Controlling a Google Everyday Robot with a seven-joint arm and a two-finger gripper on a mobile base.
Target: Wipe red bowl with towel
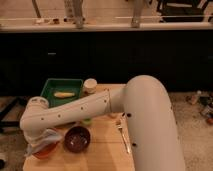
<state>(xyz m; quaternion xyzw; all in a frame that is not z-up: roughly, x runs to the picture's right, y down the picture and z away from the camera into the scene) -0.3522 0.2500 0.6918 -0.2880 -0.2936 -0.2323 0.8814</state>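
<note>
Round, shallow orange-red plastic bowl (44,150) at the front left corner of the pale wooden worktop (102,155), partly covered by the thin, soft grey-blue towel (44,140) draped over its rim. Hand (40,142) hidden beneath the bulky white arm's end, right over the red bowl; fingers drawn together, apparently pinching the towel. Just right of the red bowl, a dark maroon round bowl (77,138). Behind it, a green rectangular tray (62,91) holding a yellowish oblong item, and a small lidded jar (90,86). Further right, a slim metal fork (123,135).
</note>
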